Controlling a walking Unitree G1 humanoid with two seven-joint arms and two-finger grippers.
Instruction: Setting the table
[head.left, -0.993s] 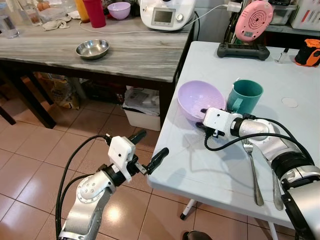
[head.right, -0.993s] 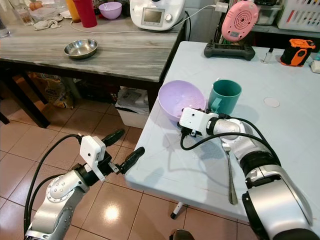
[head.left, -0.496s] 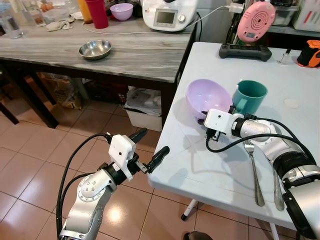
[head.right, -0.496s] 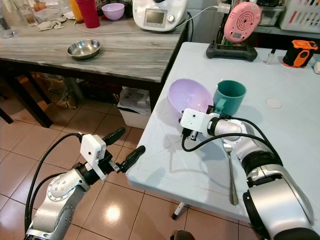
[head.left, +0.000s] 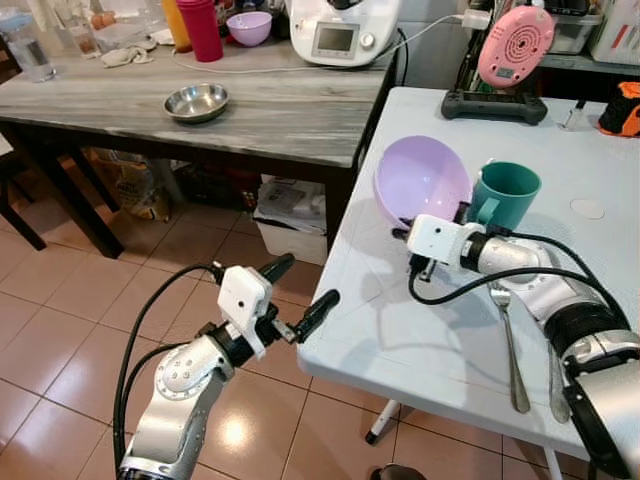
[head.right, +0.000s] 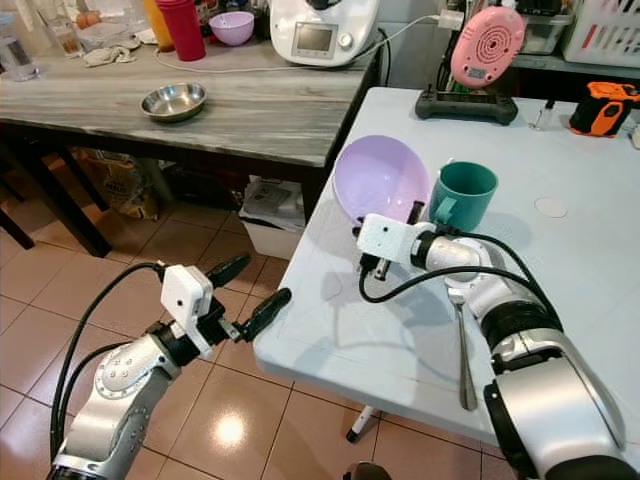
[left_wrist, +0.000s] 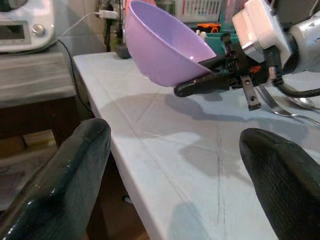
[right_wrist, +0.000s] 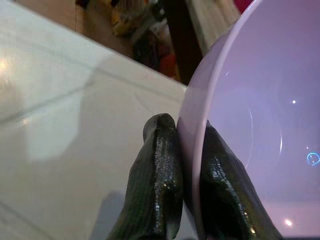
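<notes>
A lilac plastic bowl (head.left: 421, 181) hangs tilted above the white table (head.left: 440, 330), its mouth turned towards me. My right gripper (head.left: 418, 221) is shut on its near rim, one finger (right_wrist: 156, 190) outside and the other finger (right_wrist: 225, 192) inside. A teal mug (head.left: 507, 195) stands just right of the bowl. A fork (head.left: 507, 335) and a spoon (head.left: 555, 375) lie on the table beside my right arm. My left gripper (head.left: 304, 292) is open, held off the table's near left corner above the floor, with nothing between its fingers.
A wooden side table (head.left: 200, 110) at the left carries a steel bowl (head.left: 196, 101), a red cup (head.left: 204, 15), a second lilac bowl (head.left: 248, 27) and a white appliance (head.left: 343, 28). A pink device on a stand (head.left: 508, 52) and an orange tool (head.left: 623, 108) sit at the white table's far side.
My right gripper has lifted the lilac bowl off the table and tipped it up on its rim. The camera has shifted slightly. The left arm has held its place.
</notes>
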